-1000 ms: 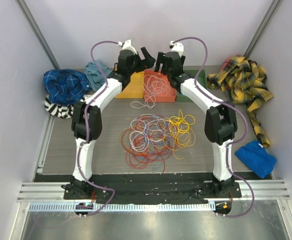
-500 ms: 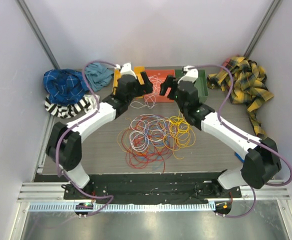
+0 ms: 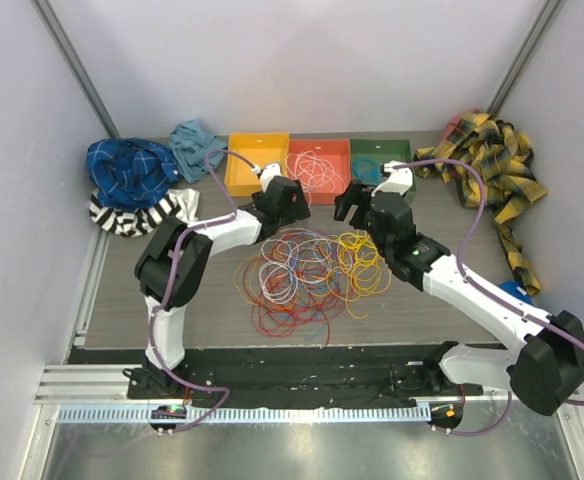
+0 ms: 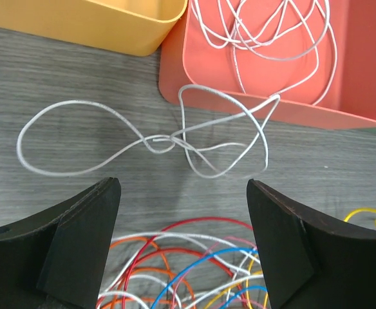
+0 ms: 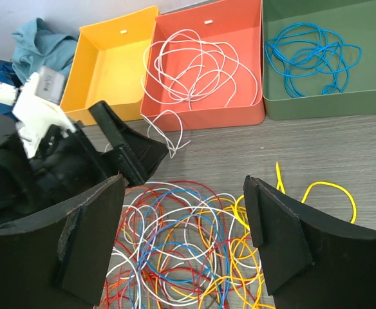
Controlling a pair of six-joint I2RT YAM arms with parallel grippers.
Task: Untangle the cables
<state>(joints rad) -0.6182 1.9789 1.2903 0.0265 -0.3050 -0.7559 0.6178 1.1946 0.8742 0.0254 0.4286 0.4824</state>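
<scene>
Cables (image 3: 302, 270) lie tangled mid-tabletop (image 3: 122, 290), untouched. The left arm has dropped from raised to the heap's far edge. Left gripper (image 4: 183, 212) and right gripper (image 5: 185, 212) gape empty, so the next pick appears imminent.

Behind my chunky matte-black wedge fingers (image 4: 72, 248), my arms (image 3: 477, 295) run white with black joints, purple hoses (image 3: 442, 161) looping alongside.

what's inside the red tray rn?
Only white cable, loosely looped on the floor of the red tray; one loop trails over the near wall onto the table. The strip just behind that wall is hidden.
</scene>
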